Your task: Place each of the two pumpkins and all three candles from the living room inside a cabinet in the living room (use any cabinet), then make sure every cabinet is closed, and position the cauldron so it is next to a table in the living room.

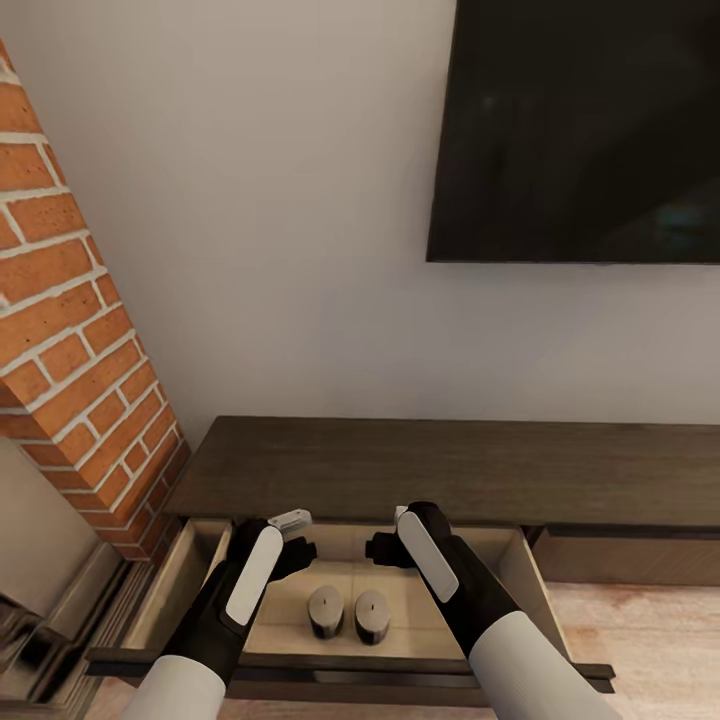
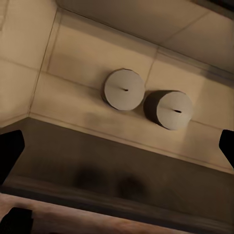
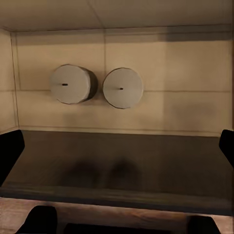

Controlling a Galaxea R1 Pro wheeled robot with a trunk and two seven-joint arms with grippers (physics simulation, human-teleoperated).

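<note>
The long dark-brown cabinet stands against the wall with its left drawer pulled out. Two stubby beige candles stand side by side on the drawer's pale floor, and also appear in the left wrist view and the right wrist view. My left gripper and right gripper hover above the drawer, one to each side of the candles. Both are open and hold nothing. The pumpkins, the cauldron and the table are out of view.
A red brick fireplace column rises close on the left, beside the drawer. A dark TV screen hangs on the white wall above the cabinet. Light wood floor lies in front of the cabinet's shut right section.
</note>
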